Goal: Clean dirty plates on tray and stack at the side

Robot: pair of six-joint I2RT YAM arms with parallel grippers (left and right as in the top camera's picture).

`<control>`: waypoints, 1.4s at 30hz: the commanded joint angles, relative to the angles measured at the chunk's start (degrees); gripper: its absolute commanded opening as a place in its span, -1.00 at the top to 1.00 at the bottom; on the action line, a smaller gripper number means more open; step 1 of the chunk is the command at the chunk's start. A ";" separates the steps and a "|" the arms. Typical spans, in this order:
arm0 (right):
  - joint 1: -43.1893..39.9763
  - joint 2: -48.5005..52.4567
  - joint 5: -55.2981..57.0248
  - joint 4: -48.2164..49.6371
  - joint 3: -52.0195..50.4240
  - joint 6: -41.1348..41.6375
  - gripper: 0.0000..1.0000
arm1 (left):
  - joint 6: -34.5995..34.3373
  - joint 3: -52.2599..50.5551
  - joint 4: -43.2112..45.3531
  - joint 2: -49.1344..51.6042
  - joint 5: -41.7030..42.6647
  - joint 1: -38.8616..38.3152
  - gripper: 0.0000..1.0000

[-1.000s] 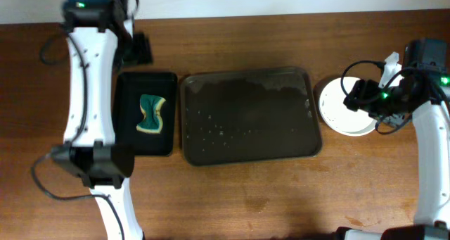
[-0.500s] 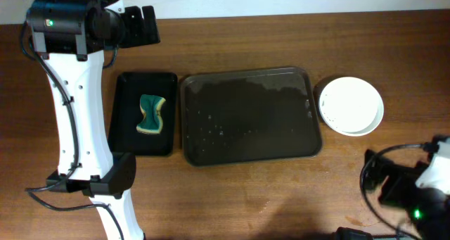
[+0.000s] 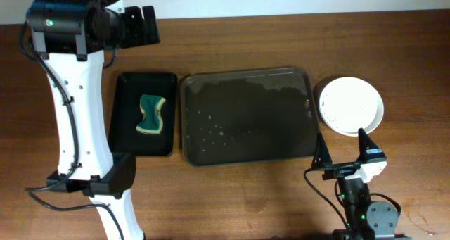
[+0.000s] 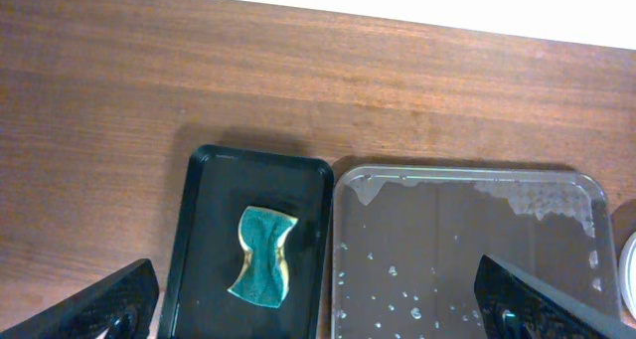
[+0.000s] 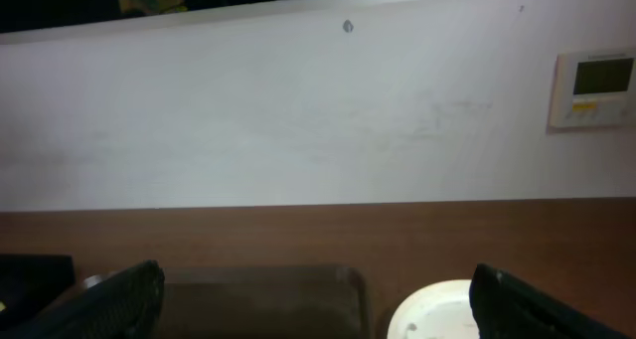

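A stack of white plates (image 3: 351, 105) sits on the table right of the dark wet tray (image 3: 246, 117), which holds only water drops. The plates also show in the right wrist view (image 5: 432, 311). The tray shows in the left wrist view (image 4: 467, 250). My left gripper (image 3: 140, 25) is open and empty, raised at the table's back left; in its own view (image 4: 323, 314) the fingers frame the sponge and tray. My right gripper (image 3: 344, 152) is open and empty at the front edge, just in front of the plates, pointing toward the wall (image 5: 318, 299).
A green and yellow sponge (image 3: 152, 115) lies in a black tray (image 3: 126, 138) left of the wet tray; it also shows in the left wrist view (image 4: 263, 267). A white wall with a thermostat (image 5: 594, 85) stands behind the table.
My right arm drew back from the plates to the front edge and now points at the wall, gripper open. My left arm swung up to the back left, then held still.
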 commanded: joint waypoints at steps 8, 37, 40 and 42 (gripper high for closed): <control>0.52 -1.01 0.35 -10.84 -1.53 0.04 -0.97 | 0.50 0.04 -0.04 0.31 0.24 0.24 -0.99; 0.52 -1.01 0.35 -10.84 -1.53 0.04 -0.97 | 23.98 -149.85 98.84 -107.16 6.62 10.10 -0.99; 0.52 -1.01 0.35 -10.84 -1.53 0.04 -0.97 | 25.62 -158.29 99.49 -116.19 6.23 10.01 -0.99; 0.52 -1.01 0.35 -10.82 -1.53 0.04 -0.97 | 26.32 -161.92 99.01 -120.56 6.16 9.99 -0.99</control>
